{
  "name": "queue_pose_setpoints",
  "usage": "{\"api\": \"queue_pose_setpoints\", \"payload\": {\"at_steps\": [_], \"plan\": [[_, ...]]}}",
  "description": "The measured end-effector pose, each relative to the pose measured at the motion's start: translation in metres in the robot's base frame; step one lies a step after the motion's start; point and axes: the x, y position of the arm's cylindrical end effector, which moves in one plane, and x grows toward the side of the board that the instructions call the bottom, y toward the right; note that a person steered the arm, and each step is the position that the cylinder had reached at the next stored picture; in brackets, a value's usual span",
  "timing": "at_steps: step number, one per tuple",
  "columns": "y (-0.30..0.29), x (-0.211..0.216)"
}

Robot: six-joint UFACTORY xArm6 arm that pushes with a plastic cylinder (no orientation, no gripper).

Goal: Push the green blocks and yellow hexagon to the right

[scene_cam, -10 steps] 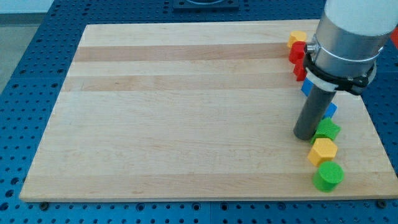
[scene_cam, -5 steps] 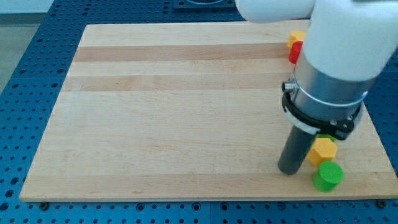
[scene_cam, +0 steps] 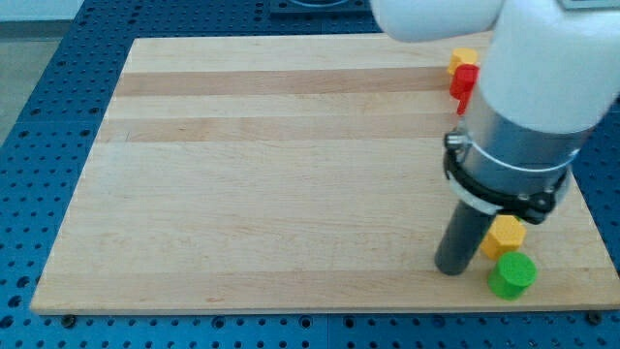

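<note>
My tip [scene_cam: 452, 269] rests on the wooden board [scene_cam: 291, 174] near the view's bottom right. The yellow hexagon [scene_cam: 506, 236] lies just to the tip's right, a small gap apart, partly under the arm's body. The green cylinder [scene_cam: 511, 275] sits below the hexagon, to the right of the tip and slightly lower. The other green block seen earlier is hidden behind the arm.
A yellow block [scene_cam: 462, 58] and a red block [scene_cam: 464, 81] sit at the board's top right, partly hidden by the arm. The board's right edge is close to the blocks. Blue perforated table surrounds the board.
The tip moved down and to the left from beside the green block to beside the yellow hexagon. The arm now hides the upper green block and the blue blocks. The blocks look unmoved.
</note>
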Motion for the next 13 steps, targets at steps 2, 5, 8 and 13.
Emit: {"api": "queue_pose_setpoints", "payload": {"at_steps": [2,5,8,13], "plan": [[-0.001,-0.022],[0.026,-0.023],[0.048,-0.023],[0.011,0.003]]}}
